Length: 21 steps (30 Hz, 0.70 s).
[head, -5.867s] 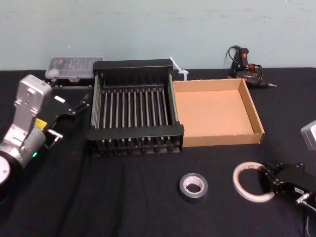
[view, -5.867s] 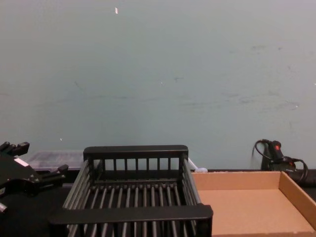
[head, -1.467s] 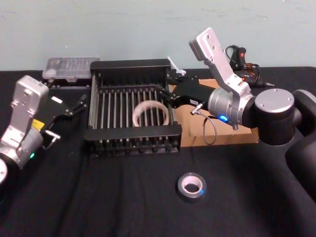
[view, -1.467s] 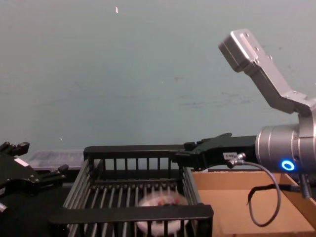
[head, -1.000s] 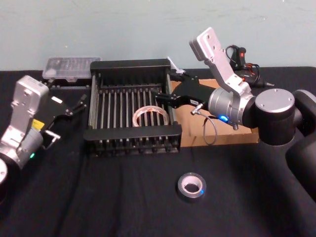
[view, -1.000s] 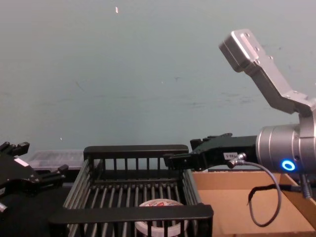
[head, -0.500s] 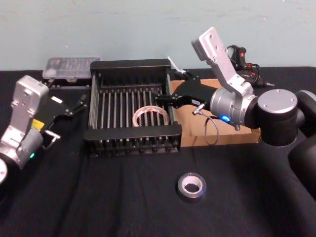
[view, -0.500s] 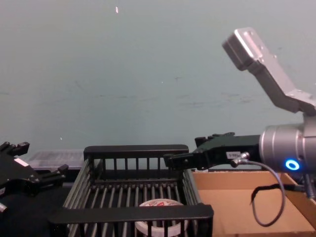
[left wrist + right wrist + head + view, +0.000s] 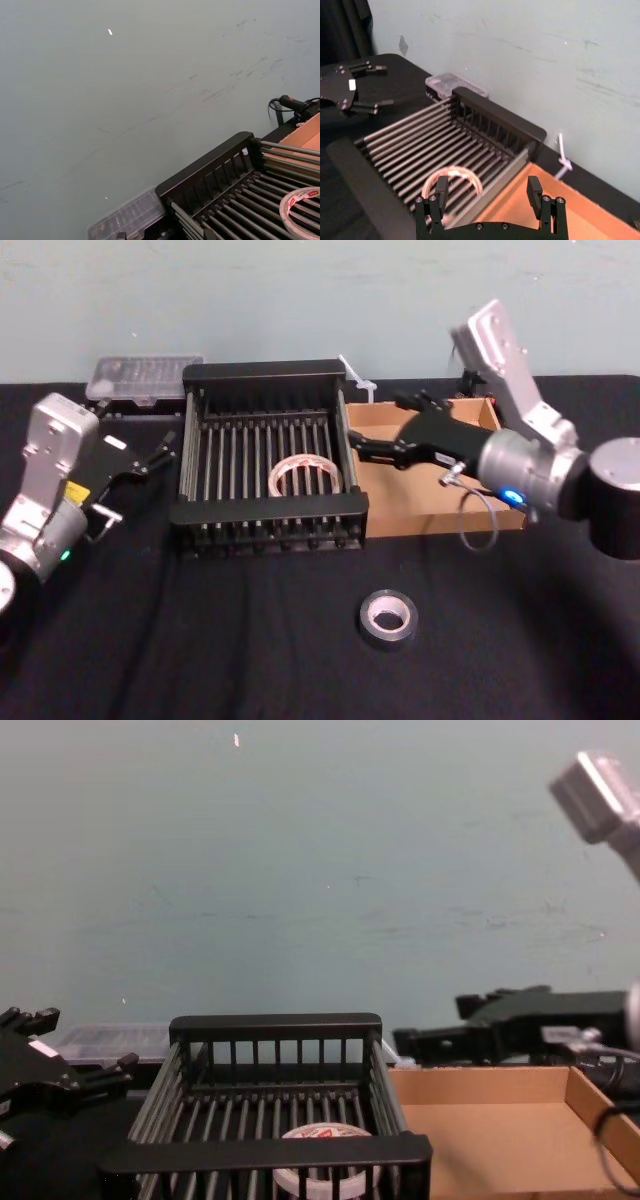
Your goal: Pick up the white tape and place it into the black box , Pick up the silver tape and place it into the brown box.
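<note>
— Where is the white tape (image 9: 305, 475) to be found?
— It is seen lying flat on the bars of the black box (image 9: 268, 370), toward the near right corner. From the chest its lower part is hidden behind the near rim, so that little more than the top face with its red marks can be made out. In the left wrist view it is cut off at the picture's edge. In the right wrist view part of the ring is covered by one finger (image 9: 440, 192).
— And the right gripper (image 9: 375, 420)?
— It is held in the air over the place where the black box meets the brown box (image 9: 400, 502). Its fingers are spread wide and nothing is held between them. The tape is not touched by it.
— How is the silver tape (image 9: 388, 618) placed?
— It is laid flat on the black table (image 9: 250, 640), in front of both boxes and well apart from either gripper.
— The left gripper (image 9: 140, 475)?
— It is parked left of the black box, with its fingers spread and nothing held.
— What else is hard to make out?
— A glue gun (image 9: 295, 104) behind the brown box is largely covered by the right arm in the head view. What is kept in the clear case (image 9: 148, 375) by the far left corner of the black box cannot be told.
</note>
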Tool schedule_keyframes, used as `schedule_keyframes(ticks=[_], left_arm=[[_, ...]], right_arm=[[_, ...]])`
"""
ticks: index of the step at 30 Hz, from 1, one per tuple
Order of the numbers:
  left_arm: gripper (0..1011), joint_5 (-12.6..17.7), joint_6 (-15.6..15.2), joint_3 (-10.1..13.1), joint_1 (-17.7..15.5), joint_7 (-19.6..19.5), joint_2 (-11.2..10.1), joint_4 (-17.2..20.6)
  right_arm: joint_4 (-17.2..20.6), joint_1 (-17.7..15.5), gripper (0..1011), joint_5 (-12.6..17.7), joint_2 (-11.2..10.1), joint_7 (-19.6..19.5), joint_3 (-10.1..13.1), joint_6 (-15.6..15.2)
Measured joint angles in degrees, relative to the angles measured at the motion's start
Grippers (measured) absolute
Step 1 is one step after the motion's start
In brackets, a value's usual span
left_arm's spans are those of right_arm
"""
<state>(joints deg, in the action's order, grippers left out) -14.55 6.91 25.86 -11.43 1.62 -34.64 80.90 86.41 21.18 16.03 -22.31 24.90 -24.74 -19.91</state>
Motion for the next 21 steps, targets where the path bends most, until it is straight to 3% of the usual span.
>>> schedule_keyframes(ticks=[10, 21], left_arm=[[1001, 0.0, 0.0, 0.0, 0.0, 0.0, 0.0, 0.0], [1001, 0.0, 0.0, 0.0, 0.0, 0.0, 0.0, 0.0]], right_arm=[[8.6, -8.3, 1002, 4.1, -7.6, 0.9, 2.7, -2.9], [13.6, -14.0, 1002, 6.0, -13.9, 2.5, 2.2, -4.4]])
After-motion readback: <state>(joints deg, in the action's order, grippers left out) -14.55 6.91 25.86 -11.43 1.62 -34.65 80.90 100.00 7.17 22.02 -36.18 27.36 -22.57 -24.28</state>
